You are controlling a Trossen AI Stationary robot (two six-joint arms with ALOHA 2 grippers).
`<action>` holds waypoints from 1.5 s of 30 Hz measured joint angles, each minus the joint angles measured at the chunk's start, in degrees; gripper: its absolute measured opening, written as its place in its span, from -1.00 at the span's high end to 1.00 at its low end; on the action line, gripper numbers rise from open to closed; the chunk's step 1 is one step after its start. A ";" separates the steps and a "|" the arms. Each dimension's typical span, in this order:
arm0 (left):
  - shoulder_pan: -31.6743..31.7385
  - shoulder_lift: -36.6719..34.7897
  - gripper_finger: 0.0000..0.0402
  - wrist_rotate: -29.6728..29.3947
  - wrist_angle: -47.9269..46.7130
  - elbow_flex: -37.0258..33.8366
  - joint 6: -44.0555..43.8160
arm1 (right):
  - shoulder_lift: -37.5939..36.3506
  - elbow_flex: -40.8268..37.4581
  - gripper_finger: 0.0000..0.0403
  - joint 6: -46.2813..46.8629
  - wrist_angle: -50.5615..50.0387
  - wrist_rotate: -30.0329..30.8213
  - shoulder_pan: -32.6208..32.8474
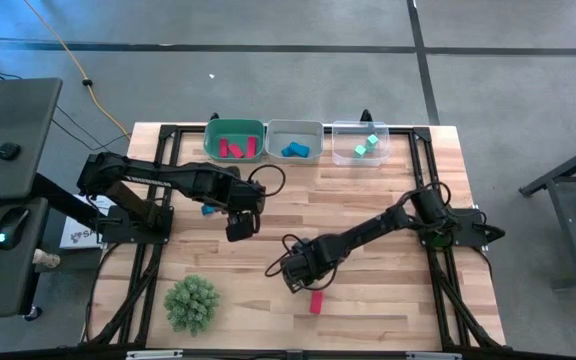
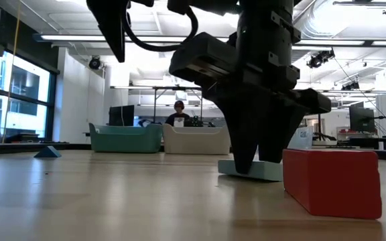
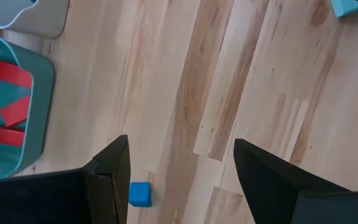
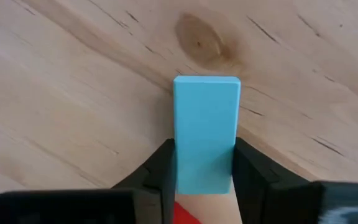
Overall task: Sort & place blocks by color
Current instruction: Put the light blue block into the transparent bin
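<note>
Across the pale wooden table (image 1: pixel 368 310), we see three bins along the top edge already holding sorted blocks. Our right gripper (image 1: pixel 296 272), lower centre, has its fingers clamped on a flat light teal bar (image 4: pixel 206 134) beside a red bar (image 1: pixel 316 301). Next, probably, lift it to the clear plastic bin (image 1: pixel 360 143). The left gripper (image 1: pixel 240 226) hovers, spread wide, near a small blue cube (image 3: pixel 140 194).

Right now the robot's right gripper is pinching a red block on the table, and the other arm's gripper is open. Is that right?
Not quite. The right gripper is pinching a light teal block, as the right wrist view shows. The red block lies beside it. The left gripper is open, as you said.
</note>
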 joint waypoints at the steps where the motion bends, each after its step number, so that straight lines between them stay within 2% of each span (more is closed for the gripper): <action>1: 0.12 0.00 -0.03 0.00 0.04 0.00 0.37 | -0.38 -0.12 0.52 -0.20 -0.17 -0.03 -0.21; 11: 2.56 0.00 -0.03 -0.02 0.13 0.00 3.62 | -5.85 -0.25 0.51 -4.15 -1.56 7.02 -3.98; 23: 5.45 0.02 -0.03 0.00 2.58 -0.02 5.40 | -14.71 -0.14 0.51 -17.73 -7.14 14.18 -13.24; 36: 8.78 0.02 -0.03 0.22 4.10 -0.02 1.94 | -24.35 -0.10 0.51 -38.69 -15.08 20.21 -28.41; 45: 10.71 0.02 -0.03 0.25 4.85 -0.02 -1.18 | -26.66 -0.10 0.51 -53.71 -15.00 20.65 -40.98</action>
